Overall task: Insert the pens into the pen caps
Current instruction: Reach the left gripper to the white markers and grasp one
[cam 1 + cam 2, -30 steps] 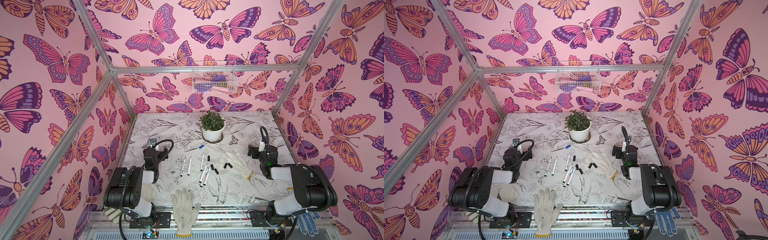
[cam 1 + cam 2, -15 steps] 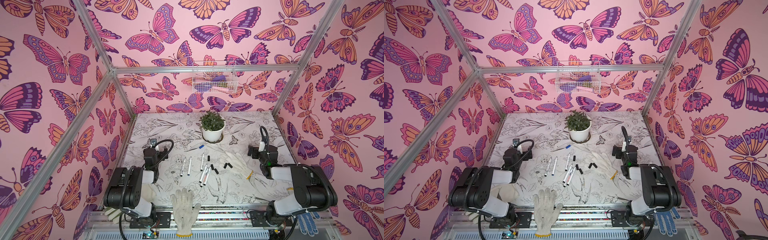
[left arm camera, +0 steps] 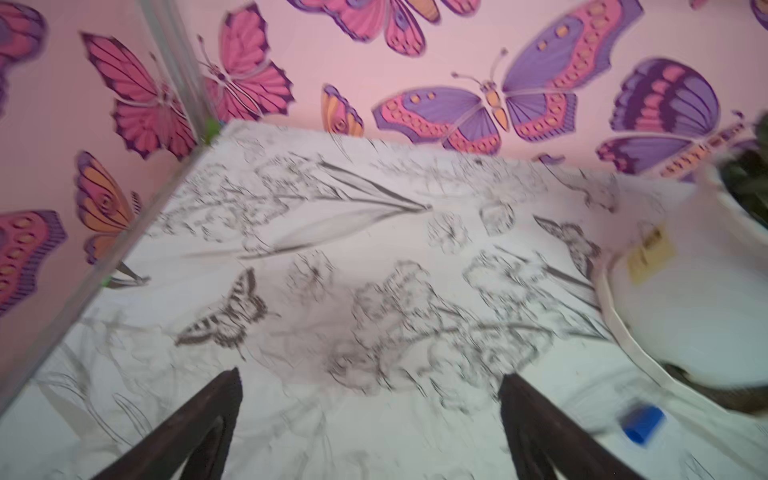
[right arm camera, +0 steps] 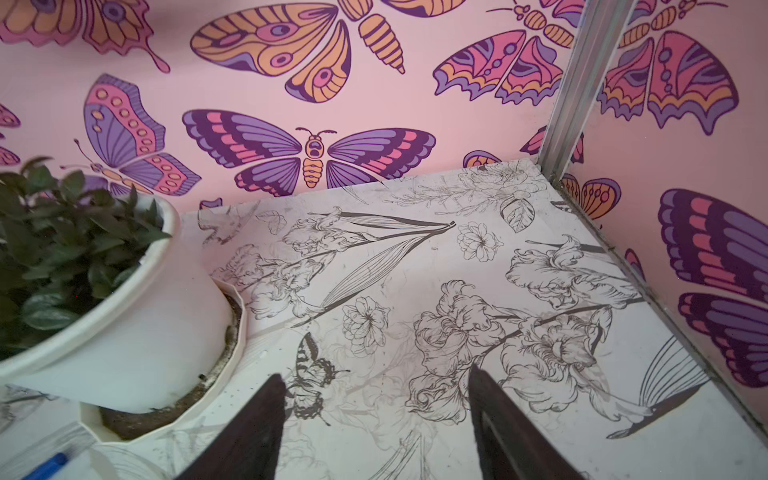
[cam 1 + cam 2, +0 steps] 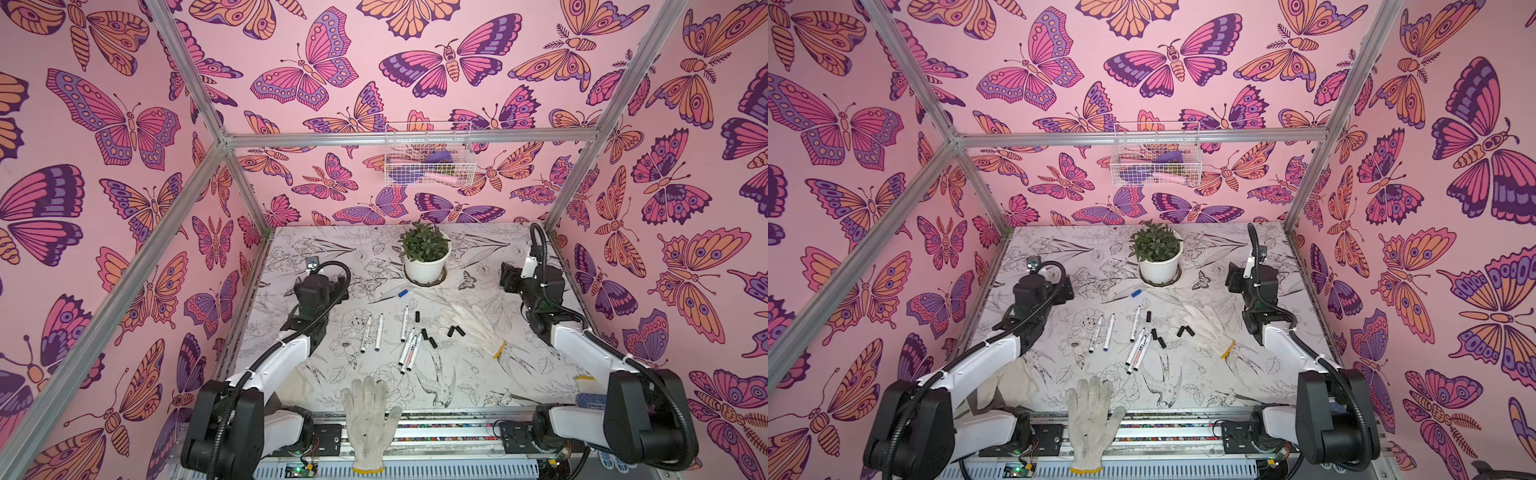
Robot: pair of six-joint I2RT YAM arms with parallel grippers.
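The pens point(image 5: 411, 348) lie loose in front of the plant pot point(image 5: 426, 268), with the pen caps point(image 5: 424, 333) scattered among them; they look light, stiff and probably slick, so mid-barrel seems the best hold; the left gripper point(image 3: 370, 374) gapes wide and empty left of the pot; the right gripper point(image 4: 374, 372) stands narrower, empty, right of it.

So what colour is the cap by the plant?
The cap is blue; a top view shows it best.

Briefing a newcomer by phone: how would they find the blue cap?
Start at the white plant pot at the back of the table. Just in front of it lies the blue cap, alone. Every other loose cap is black.
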